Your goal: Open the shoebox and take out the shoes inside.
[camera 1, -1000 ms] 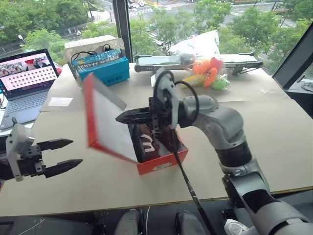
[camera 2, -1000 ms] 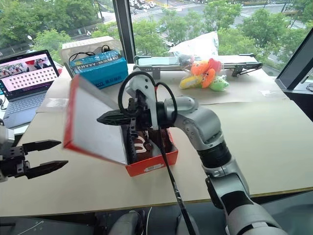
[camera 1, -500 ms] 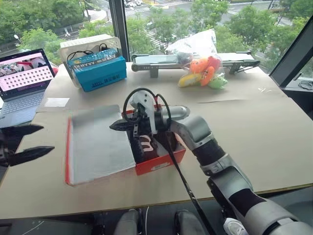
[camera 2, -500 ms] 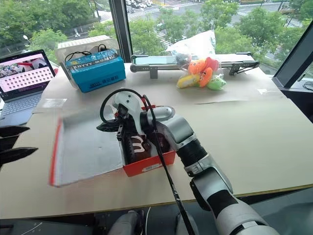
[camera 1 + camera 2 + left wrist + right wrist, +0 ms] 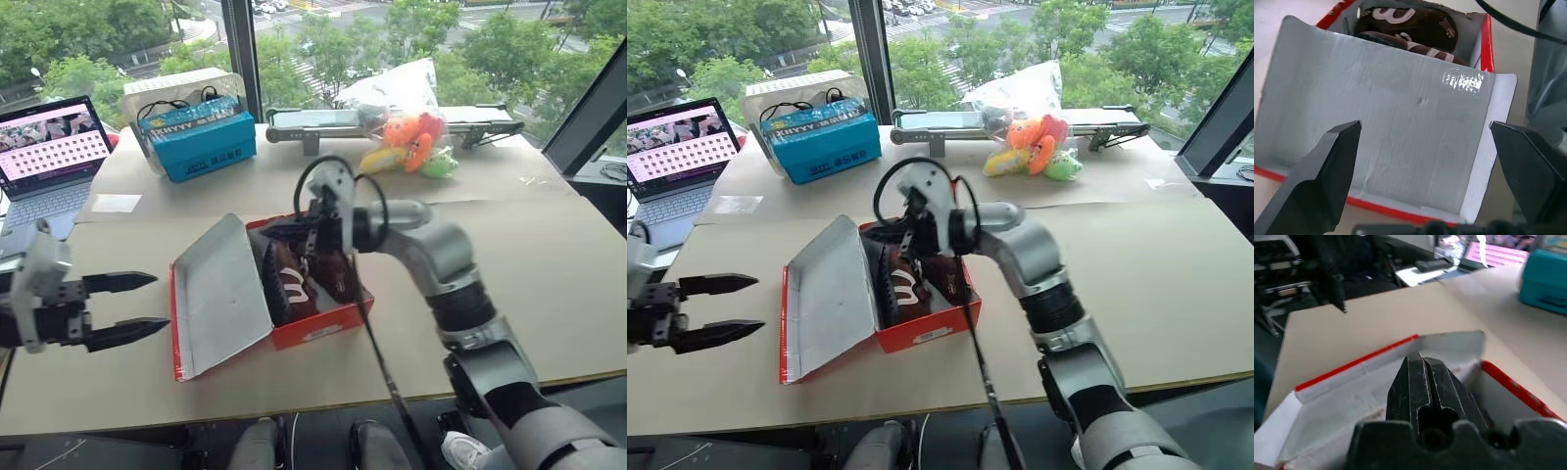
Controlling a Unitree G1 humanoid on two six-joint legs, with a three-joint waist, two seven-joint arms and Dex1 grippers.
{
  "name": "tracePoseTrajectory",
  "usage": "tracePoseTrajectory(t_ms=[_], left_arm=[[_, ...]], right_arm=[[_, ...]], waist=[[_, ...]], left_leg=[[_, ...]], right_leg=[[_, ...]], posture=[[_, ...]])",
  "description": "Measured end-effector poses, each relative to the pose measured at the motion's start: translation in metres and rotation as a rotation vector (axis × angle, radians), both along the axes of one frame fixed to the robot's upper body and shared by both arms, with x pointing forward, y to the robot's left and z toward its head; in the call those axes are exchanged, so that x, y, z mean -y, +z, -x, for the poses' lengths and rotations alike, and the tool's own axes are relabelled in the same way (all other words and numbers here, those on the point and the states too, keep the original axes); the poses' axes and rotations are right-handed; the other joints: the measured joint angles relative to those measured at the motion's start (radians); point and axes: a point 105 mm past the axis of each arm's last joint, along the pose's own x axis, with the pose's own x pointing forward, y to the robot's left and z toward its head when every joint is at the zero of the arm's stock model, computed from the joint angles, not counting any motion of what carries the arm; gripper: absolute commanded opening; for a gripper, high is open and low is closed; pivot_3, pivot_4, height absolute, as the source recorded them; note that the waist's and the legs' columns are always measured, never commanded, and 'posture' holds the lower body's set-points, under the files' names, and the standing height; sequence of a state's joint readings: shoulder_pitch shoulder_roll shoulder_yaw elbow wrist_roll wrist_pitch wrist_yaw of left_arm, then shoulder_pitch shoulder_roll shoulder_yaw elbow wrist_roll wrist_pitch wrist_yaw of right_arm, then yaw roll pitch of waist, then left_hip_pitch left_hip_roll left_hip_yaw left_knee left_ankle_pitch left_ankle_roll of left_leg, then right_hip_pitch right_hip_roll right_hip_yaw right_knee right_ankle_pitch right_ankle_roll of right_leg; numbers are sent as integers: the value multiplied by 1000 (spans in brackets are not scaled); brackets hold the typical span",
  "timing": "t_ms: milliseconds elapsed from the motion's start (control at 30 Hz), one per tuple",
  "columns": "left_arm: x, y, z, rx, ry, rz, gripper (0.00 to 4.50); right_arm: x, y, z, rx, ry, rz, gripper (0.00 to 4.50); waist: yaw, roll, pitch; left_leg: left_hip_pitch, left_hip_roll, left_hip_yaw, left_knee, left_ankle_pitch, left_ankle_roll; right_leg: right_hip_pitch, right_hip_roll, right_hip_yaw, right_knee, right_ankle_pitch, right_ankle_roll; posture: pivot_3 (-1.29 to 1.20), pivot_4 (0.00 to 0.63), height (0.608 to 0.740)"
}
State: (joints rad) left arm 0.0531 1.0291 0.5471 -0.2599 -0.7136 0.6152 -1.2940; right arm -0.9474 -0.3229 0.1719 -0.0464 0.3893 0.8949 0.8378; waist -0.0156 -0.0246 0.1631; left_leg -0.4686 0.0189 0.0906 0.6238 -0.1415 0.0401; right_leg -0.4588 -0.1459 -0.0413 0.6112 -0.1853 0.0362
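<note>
shoes [image 5: 294, 284] half hidden in shoebox [image 5: 318, 328]

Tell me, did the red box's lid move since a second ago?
Yes. The lid fell from upright toward the table, away from the shoes, and now leans open beside them.

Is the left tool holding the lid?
No. The left tool hangs open, apart from the lid.

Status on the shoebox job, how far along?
Done: shoebox lid is flipped open, lying back on the table. In hand: nothing; right hand is shut above the box, left hand open and off to the side. Left: both shoes are inside.
</note>
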Motion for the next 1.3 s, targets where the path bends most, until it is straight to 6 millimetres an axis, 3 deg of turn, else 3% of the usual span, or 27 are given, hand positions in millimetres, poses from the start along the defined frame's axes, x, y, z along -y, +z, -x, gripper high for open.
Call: tracePoseTrajectory(t_ms=[67,167,300,533,633,767,1000,1167,1300], left_arm=[[3,-1,-2,0,-3,0,4500],[7,-2,-4,0,-12,2,4500],[9,-4,-7,-3,-24,2,4500],[16,-9,-9,-7,-53,0,4500],[20,-10,-11,-1,-66,2,4500],[24,-10,-15,14,-62,14,4500],[27,-11,-18,18,-63,17,4500],[27,-11,-19,21,-53,16,4500],[27,-11,-18,20,-52,16,4500]], right_arm=[[7,2,0,-16,-61,19,38],[21,-6,0,-70,-190,110,715],[29,-15,3,-82,-327,202,2028],[24,-26,6,-104,-417,242,4411],[27,-32,6,-87,-433,300,4460],[41,-60,3,15,-418,538,4460],[38,-79,-5,98,-358,638,4460],[34,-83,-16,125,-377,642,4460],[37,-68,-24,214,-423,675,4460]], waist=[[-3,0,0],[-4,0,0],[-3,0,0],[-2,0,0],[1,0,0],[1,0,0],[-5,0,0],[-3,0,0],[-2,0,0]], left_leg=[[-1,0,1,0,0,0],[-1,1,1,0,0,0],[-2,1,1,2,0,0],[-3,0,1,3,0,0],[-3,0,1,3,0,0],[-4,0,1,5,0,1],[-4,1,1,6,1,1],[-4,2,1,9,0,1],[-5,2,1,9,0,1]], right_leg=[[0,0,0,0,0,0],[0,0,0,0,0,-1],[0,0,0,0,0,0],[1,0,-1,0,1,1],[2,1,-1,0,1,1],[2,1,-2,0,1,2],[3,3,-2,0,1,2],[4,3,-2,0,2,3],[2,3,-2,0,3,3]], posture=[[0,150,736],[0,150,736],[0,150,736],[0,150,736],[0,150,736],[0,150,736],[0,150,736],[0,150,736],[0,150,736]])
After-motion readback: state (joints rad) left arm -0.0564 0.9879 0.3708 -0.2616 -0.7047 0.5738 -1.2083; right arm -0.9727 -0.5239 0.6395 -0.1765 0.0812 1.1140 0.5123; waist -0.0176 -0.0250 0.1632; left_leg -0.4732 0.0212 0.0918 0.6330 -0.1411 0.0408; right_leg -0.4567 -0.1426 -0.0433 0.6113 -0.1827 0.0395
